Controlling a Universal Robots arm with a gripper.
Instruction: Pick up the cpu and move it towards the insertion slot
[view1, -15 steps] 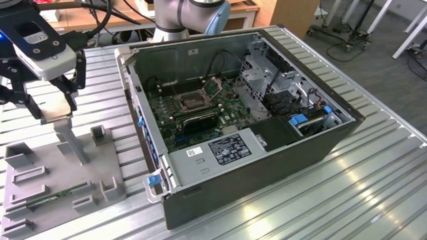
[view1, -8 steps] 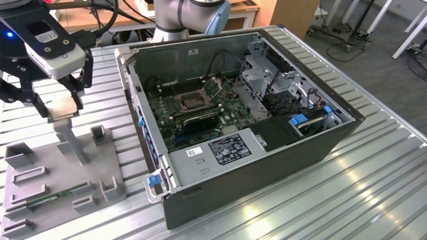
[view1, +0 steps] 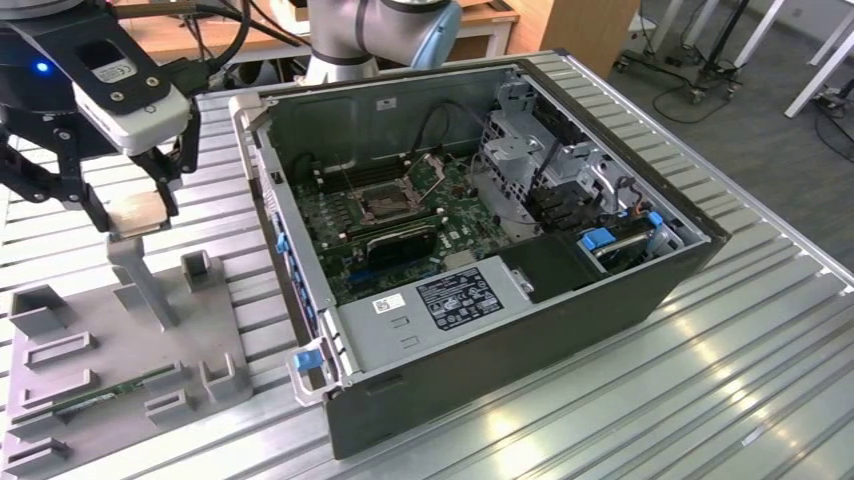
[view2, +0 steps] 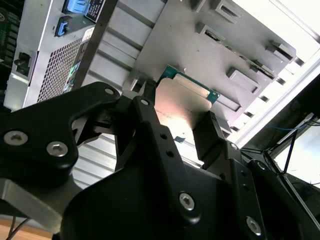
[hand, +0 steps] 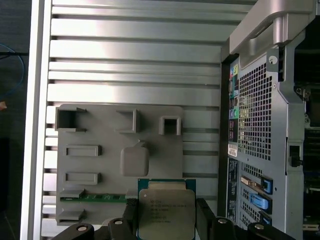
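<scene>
The claw (view1: 134, 212) pinches the cpu (hand: 166, 210) by two opposite edges. Both hang above the grey fixture plate (hand: 100, 136).

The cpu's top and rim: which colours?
The cpu has a silvery top and green rim, clearest in the first wrist view.

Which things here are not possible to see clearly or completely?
The cpu: first wrist view, one edge cut off by the picture's border, two sides covered by the hand.
The insertion slot: exterior view, contacts too small to tell.
The computer case: first wrist view, interior cut off at the border.
</scene>
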